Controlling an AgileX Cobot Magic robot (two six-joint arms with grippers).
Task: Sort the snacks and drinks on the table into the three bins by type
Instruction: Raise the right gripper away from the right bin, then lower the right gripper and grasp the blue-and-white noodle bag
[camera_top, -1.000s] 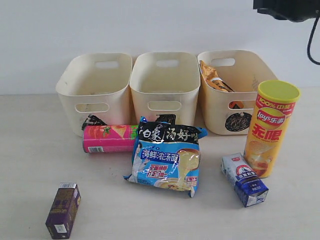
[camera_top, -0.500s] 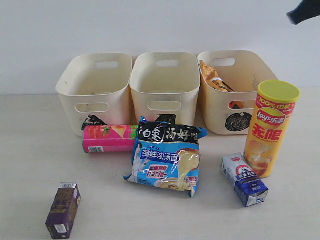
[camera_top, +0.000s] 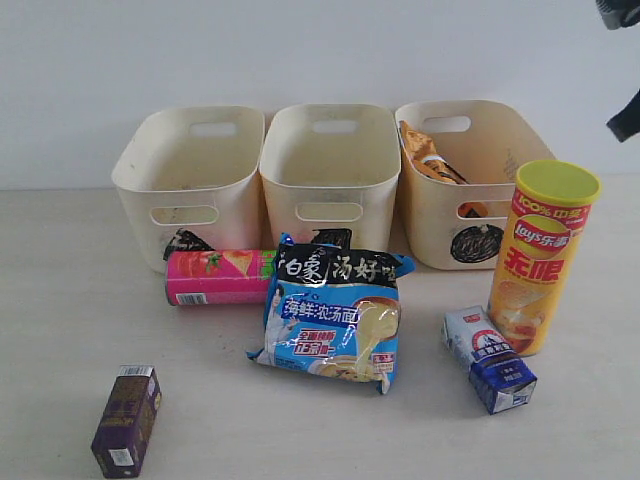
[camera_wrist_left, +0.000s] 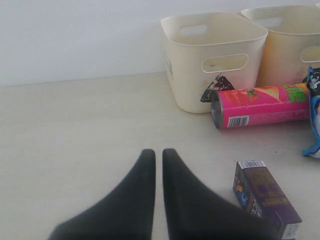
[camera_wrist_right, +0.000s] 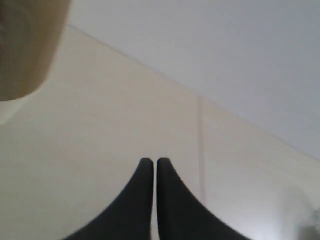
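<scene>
Three cream bins stand in a row at the back: left bin (camera_top: 190, 175), middle bin (camera_top: 330, 170), right bin (camera_top: 470, 190). An orange noodle packet (camera_top: 428, 158) lies in the right bin. On the table are a pink chip tube (camera_top: 215, 277) on its side, a blue noodle packet (camera_top: 335, 315), an upright yellow-lidded chip tube (camera_top: 540, 262), a blue-white carton (camera_top: 490, 358) and a purple carton (camera_top: 126, 420). My left gripper (camera_wrist_left: 154, 152) is shut and empty, well above the table, with the purple carton (camera_wrist_left: 265, 197) ahead to the right. My right gripper (camera_wrist_right: 150, 161) is shut and empty over bare table.
A white wall rises behind the bins. Dark parts of the right arm (camera_top: 620, 15) show at the upper right corner of the exterior view. In the left wrist view the pink tube (camera_wrist_left: 262, 106) lies against the left bin (camera_wrist_left: 215, 55).
The right arm has drawn away to the upper right, nearly out of the exterior view. The objects on the table have not moved.
</scene>
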